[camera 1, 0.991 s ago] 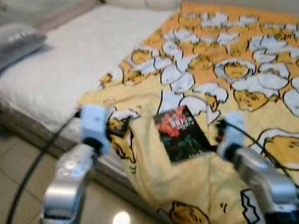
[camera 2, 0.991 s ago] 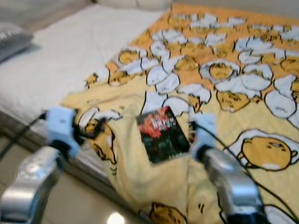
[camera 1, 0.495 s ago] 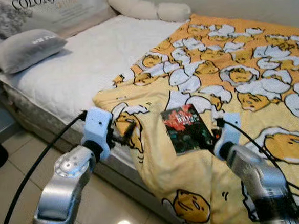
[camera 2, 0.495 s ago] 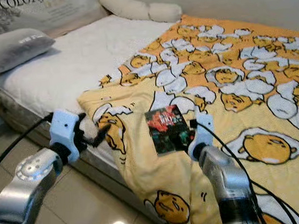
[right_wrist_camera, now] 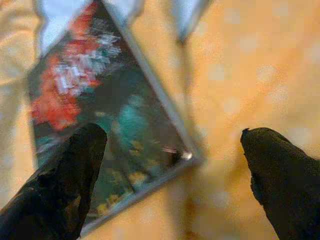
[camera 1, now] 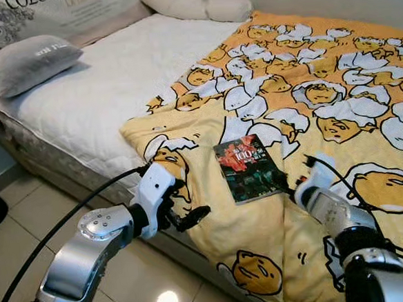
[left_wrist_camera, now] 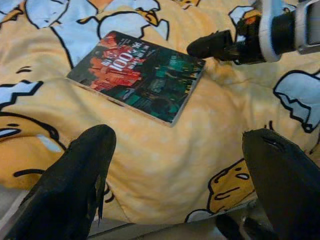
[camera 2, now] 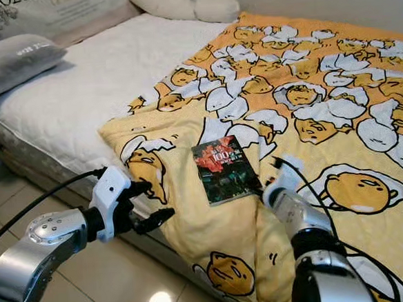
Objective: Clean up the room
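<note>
The book (camera 1: 250,168) lies flat, cover up, on the yellow egg-print blanket (camera 1: 335,79), near the blanket's hanging edge at the side of the bed (camera 1: 100,89). Nothing holds it; pickup is not yet done.

The right gripper (camera 1: 287,182) sits just beside the book's near corner, fingers spread apart and empty, one finger over the cover in the right wrist view. The left gripper (camera 1: 188,210) hangs off the bed's edge, fingers released, holding nothing.

Progress, as judged: early. Remaining: grasp the book, lift it, and put it away. The blanket lies rumpled, and a grey pillow (camera 1: 26,63) rests on the bare white mattress.
</note>
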Controlling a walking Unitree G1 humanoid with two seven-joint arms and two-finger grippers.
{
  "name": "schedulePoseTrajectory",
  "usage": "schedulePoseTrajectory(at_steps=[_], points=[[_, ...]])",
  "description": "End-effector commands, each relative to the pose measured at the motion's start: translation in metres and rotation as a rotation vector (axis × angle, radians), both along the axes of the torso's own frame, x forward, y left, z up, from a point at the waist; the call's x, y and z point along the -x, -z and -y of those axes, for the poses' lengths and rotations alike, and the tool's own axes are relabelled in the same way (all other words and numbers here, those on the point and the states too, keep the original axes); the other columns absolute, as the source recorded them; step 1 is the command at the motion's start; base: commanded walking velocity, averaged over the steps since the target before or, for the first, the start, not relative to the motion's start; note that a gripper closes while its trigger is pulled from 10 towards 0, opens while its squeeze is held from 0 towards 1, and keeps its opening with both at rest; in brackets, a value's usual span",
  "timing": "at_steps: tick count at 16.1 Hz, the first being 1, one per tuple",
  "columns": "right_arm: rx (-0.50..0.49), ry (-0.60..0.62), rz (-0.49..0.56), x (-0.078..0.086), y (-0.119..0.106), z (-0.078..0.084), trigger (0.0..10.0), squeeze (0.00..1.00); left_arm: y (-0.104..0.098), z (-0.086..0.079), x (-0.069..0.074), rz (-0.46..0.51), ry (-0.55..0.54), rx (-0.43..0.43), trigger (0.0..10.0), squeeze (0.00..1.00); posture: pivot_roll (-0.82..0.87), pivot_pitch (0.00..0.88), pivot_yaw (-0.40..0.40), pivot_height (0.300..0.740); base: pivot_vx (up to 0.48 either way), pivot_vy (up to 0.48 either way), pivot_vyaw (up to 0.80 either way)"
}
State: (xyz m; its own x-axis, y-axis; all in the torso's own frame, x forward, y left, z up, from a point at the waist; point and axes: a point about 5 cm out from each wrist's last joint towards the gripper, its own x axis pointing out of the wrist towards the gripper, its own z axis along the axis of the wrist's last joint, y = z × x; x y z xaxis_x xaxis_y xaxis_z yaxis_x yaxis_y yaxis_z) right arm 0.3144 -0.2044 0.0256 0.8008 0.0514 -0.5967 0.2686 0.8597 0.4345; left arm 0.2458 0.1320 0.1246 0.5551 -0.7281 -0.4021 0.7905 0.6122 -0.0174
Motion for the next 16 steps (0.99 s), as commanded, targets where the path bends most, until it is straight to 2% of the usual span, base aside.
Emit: schedulePoseTrajectory(at_steps=[1, 4, 8, 11, 12, 16], points=[[-0.086, 0.044, 0.012, -0.002, 0.001, 0.000, 10.0, 0.00, -0.005, 0.002, 0.002, 0.002, 0.025, -0.001, 10.0, 1.00, 0.09, 0.000, 0.057, 0.740, 0.000, 0.000, 0.00], [-0.245, 0.078, 0.042, -0.002, 0.001, 0.000, 10.0, 0.00, -0.004, 0.002, 0.004, -0.012, 0.025, 0.007, 10.0, 1.00, 0.10, 0.000, 0.060, 0.740, 0.000, 0.000, 0.00], [-0.380, 0.063, 0.034, 0.003, 0.007, -0.007, 10.0, 0.00, -0.004, 0.003, 0.006, -0.019, 0.024, 0.010, 10.0, 1.00, 0.10, 0.000, 0.058, 0.740, 0.000, 0.000, 0.00], [-0.342, 0.022, -0.016, 0.009, 0.016, -0.013, 10.0, 0.00, -0.004, 0.004, 0.007, -0.022, 0.020, 0.009, 10.0, 1.00, 0.10, 0.000, 0.056, 0.740, 0.000, 0.000, 0.00], [-0.396, 0.048, 0.016, 0.007, 0.013, -0.013, 10.0, 0.00, -0.004, 0.004, 0.007, -0.022, 0.019, 0.011, 10.0, 1.00, 0.10, 0.000, 0.056, 0.740, 0.000, 0.000, 0.00], [-0.437, 0.040, 0.068, 0.003, 0.008, -0.014, 10.0, 0.00, -0.004, 0.004, 0.007, -0.020, 0.019, 0.009, 10.0, 1.00, 0.10, 0.000, 0.057, 0.740, 0.000, 0.000, 0.00]])
